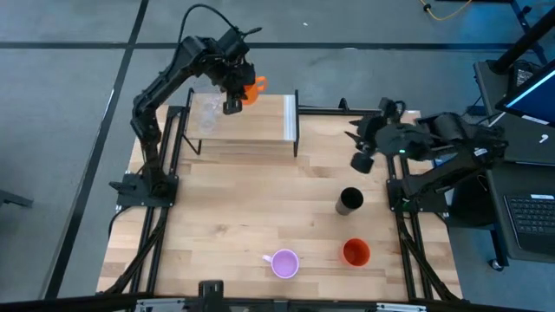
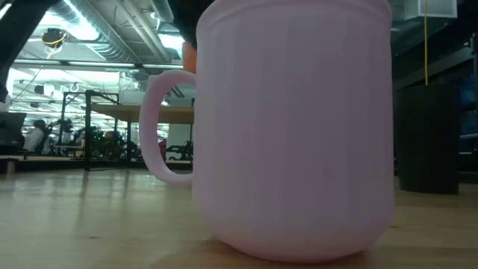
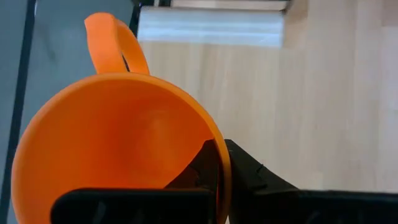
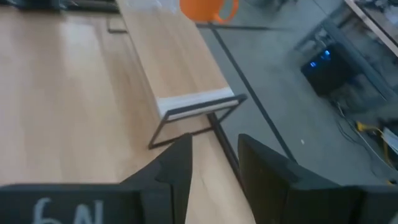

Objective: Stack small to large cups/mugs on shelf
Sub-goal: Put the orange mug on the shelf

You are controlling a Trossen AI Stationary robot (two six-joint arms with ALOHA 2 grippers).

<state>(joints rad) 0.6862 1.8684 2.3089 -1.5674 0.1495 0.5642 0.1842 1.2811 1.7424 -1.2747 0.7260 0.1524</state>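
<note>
Lilac mug upright, handle left | left tool grips orange mug

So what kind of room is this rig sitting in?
Probably an industrial lab or workshop: exposed ceiling ducts and metal-framed workbenches show behind the big lilac handled mug, and a laptop sits beside the wooden table.

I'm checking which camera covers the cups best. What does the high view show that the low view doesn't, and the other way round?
Only the high view shows the left gripper shut on the orange mug over the shelf, a clear glass on that shelf, the red-orange cup and the right gripper over the table's right side. Only the low view shows the room behind the table, with ceiling lights and distant benches. Both show the lilac mug, the black tumbler and the tabletop.
</note>
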